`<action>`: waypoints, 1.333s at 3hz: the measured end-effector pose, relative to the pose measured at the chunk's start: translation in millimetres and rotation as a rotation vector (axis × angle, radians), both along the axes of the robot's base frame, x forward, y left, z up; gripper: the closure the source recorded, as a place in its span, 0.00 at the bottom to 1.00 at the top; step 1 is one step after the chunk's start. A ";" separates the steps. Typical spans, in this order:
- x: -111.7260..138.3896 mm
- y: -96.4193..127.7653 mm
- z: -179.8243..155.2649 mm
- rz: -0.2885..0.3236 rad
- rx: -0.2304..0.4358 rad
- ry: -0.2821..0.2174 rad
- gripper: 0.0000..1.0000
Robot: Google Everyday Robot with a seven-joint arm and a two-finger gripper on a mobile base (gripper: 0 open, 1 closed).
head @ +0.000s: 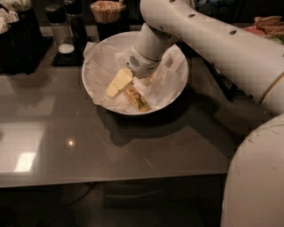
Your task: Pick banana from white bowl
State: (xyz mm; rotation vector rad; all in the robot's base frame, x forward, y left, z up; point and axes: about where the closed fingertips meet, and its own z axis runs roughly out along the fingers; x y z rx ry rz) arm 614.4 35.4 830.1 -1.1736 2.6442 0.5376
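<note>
The white bowl [95, 60], lined with crumpled white paper, stands at the back middle of the dark table. The banana [138, 100], yellow with brown speckles, lies in the front part of the bowl and points toward the lower right. My gripper [120, 88] reaches down into the bowl from the upper right, its pale yellow end right beside the banana's upper end and touching or nearly touching it. The wrist housing [141, 62] hides the bowl's middle.
A salt shaker [59, 29] and a dark pepper shaker stand on a black mat behind the bowl at left. A holder of brown sticks [106, 11] is at the back. Black containers [20, 40] are at far left. The robot's white arm [222, 48] spans the right side.
</note>
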 end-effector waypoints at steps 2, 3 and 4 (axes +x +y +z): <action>-0.7 3.3 -4.4 -0.020 0.007 0.025 0.46; -0.1 1.6 -4.3 -0.036 0.000 0.025 0.69; -0.4 -3.3 -8.1 -0.083 -0.036 0.018 0.92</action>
